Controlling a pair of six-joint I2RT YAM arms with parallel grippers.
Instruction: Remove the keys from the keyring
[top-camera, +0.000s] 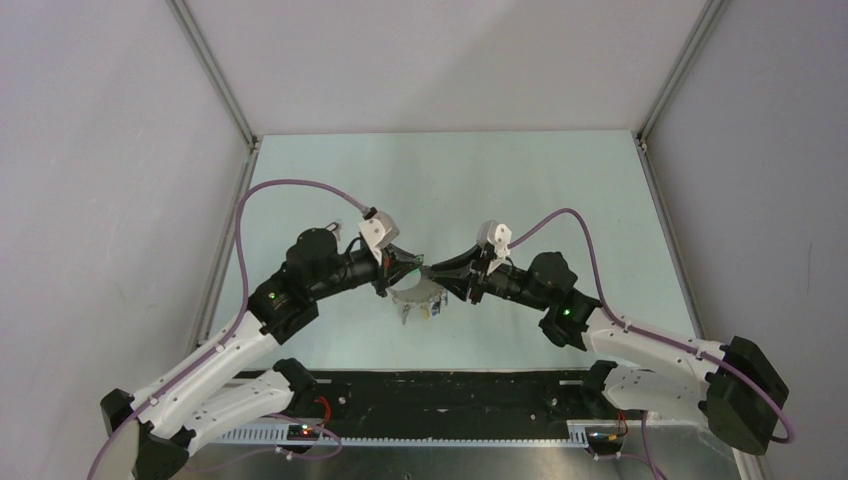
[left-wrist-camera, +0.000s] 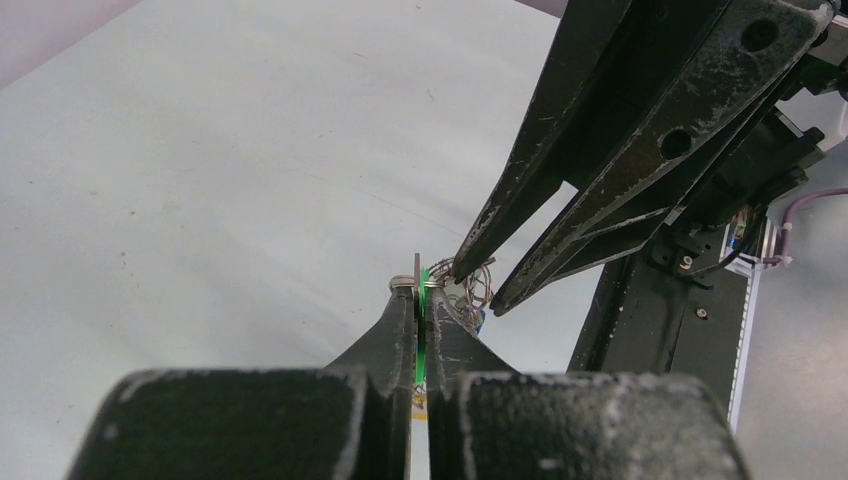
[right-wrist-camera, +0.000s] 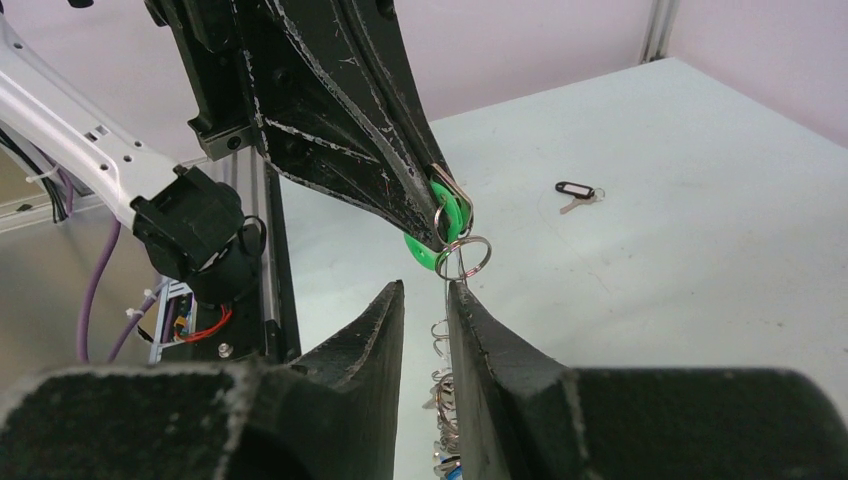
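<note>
The left tool (left-wrist-camera: 420, 296) is pinched tight on a green tag (right-wrist-camera: 422, 252) and holds it clear of the bench (right-wrist-camera: 700, 180). A small ring (right-wrist-camera: 463, 256) hangs at its tips, and the keyring (top-camera: 413, 296) spans from there to the right tool (right-wrist-camera: 425, 292). The right tool's jaws stand a narrow gap apart, with a thin wire running down between them, close to one finger. The keys (right-wrist-camera: 445, 400) dangle in a bunch just below, and a black-tagged key (right-wrist-camera: 575, 190) lies on the bench well apart.

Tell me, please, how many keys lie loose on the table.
1: a black-tagged key lies alone on the table; others may be hidden from view.
</note>
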